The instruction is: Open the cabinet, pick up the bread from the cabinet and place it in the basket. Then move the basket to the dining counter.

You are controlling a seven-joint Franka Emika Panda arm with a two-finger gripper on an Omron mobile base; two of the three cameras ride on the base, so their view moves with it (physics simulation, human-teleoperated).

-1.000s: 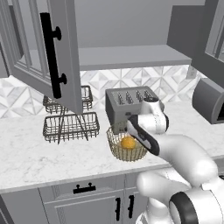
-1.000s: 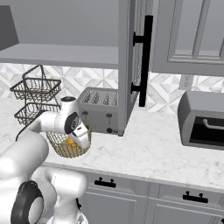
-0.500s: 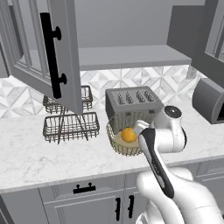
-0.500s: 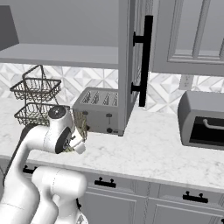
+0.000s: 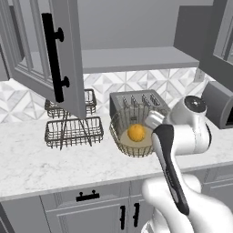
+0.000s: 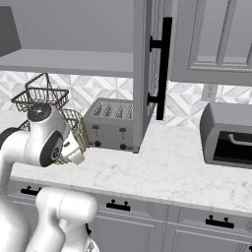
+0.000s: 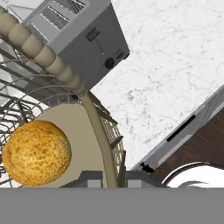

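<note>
The gold-tan wire basket [image 5: 119, 136] hangs just above the marble worktop in front of the toaster, with the orange-yellow bread [image 5: 136, 132] lying on its tan bottom. In the hand view the bread [image 7: 36, 152] sits at lower left, and the basket's wall [image 7: 94, 118] runs down between my two fingertips. My gripper [image 7: 114, 179] is shut on that wall at the basket's right rim [image 5: 152, 122]. The grey wall cabinet's door [image 5: 68, 54] stands wide open, its shelf bare. In the right base view my arm hides most of the basket [image 6: 78, 129]. The dining counter is out of view.
A grey toaster [image 5: 136, 102] stands right behind the basket. A dark two-tier wire rack [image 5: 73, 129] sits to its left. The open door [image 6: 145, 64] overhangs the worktop [image 5: 54, 164]. A grey box appliance [image 6: 229, 140] stands at the far right.
The basket, with the bread in it, has risen a little off the worktop. In the left base view my arm has swung its wrist to the right while the hand stays at the basket's rim.
</note>
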